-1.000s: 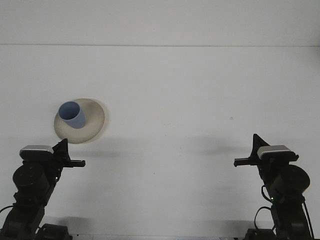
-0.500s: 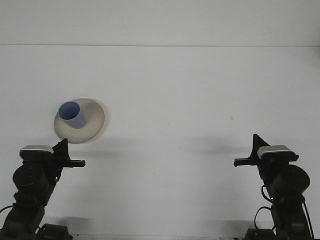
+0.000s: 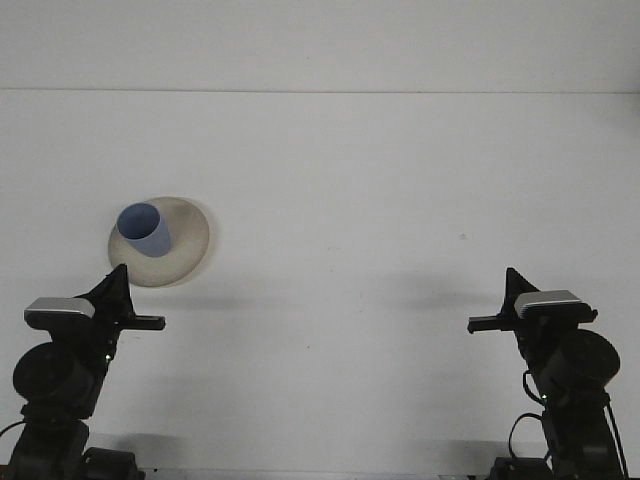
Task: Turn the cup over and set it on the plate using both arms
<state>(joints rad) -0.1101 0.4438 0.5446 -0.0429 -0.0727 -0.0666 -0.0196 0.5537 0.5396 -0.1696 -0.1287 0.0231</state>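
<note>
a wide white table (image 3: 360,180) holds a round beige plate (image 3: 185,245) at left, with a light blue plastic cup (image 3: 143,229) sitting on it, mouth up, so the placing looks done. the left gripper (image 3: 150,322) and right gripper (image 3: 480,323) are held up in the air near the table's front edge, holding nothing; whether their jaws are open, i cannot tell.

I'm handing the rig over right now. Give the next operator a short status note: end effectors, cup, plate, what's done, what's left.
Left end effector: well above the table at the near left, just in front of the plate, holding nothing; it has shifted slightly in the last second.
Right end effector: well above the table at the near right, holding nothing, far from the cup, unmoved.
Blue cup: on the beige plate, on its left part, opening facing up towards the camera.
Done: cup appears flipped and placed on the plate.
Left: confirm it sits stably, then park both arms.
</note>
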